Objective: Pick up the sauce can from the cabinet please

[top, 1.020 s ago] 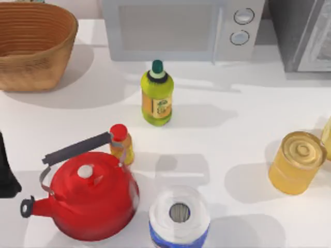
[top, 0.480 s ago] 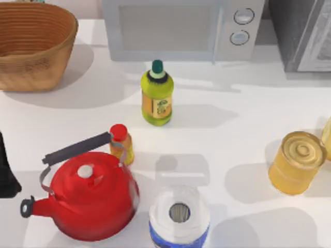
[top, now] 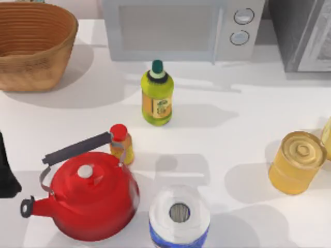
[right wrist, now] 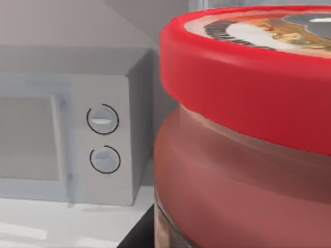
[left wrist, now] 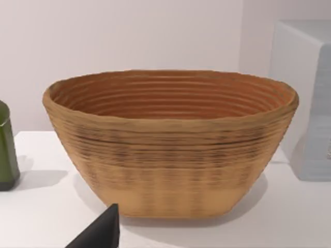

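Nothing on the table has shifted since the earlier top view; shadows at its lower right have. Item: sauce can (right wrist: 243, 129), close before my right wrist camera, microwave (right wrist: 72, 134) behind it. Rigid, probably weighty, slick-walled; best gripped mid-body, below the red rim. Jaw state: cannot tell, either arm.

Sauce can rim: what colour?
Red; the sauce can shows best in the right wrist view.

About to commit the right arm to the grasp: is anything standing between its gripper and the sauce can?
Nothing visible does. In the right wrist view the sauce can sits right up against the camera, its red rim nearest, with the microwave well behind and off to one side.
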